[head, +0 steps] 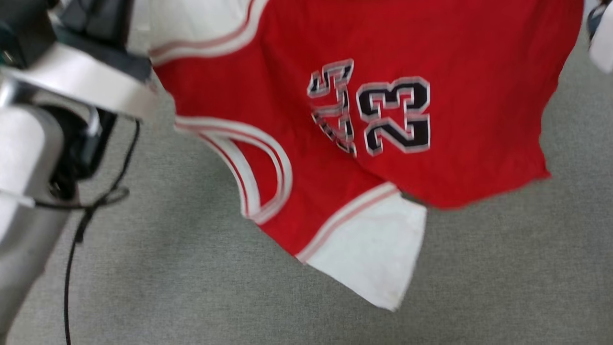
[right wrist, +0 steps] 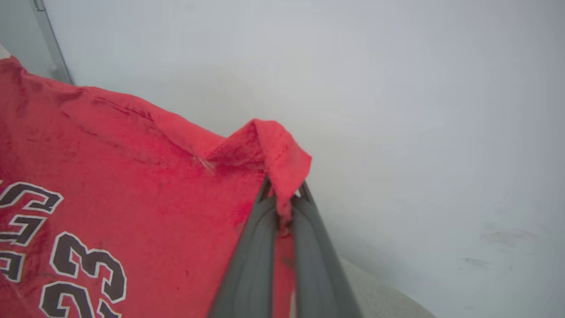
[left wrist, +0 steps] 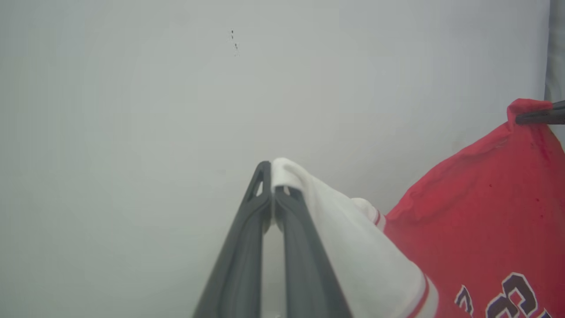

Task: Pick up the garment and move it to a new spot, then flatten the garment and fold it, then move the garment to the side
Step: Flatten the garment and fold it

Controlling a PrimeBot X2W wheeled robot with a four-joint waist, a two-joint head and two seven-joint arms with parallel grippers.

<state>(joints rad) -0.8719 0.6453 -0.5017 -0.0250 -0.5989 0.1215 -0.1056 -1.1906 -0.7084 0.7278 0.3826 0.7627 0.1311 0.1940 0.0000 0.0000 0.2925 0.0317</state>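
Dark grey, the long fingers of the left gripper are pressed together on a bunched white sleeve of the garment, and the right gripper is likewise clamped tight on a stitched red corner of it. Between the two, the red jersey hangs spread above a grey woven surface; whether its lowest white sleeve touches that surface cannot be told. The number 23 reads clearly in black edged with white. Beside it a second set of figures is creased and tilted and cannot be read with certainty. The head view is blurred, the shirt's upper edge is cut off at the top, and a pale forearm with a black cable covers the left side. Behind the grippers stands a plain pale backdrop.
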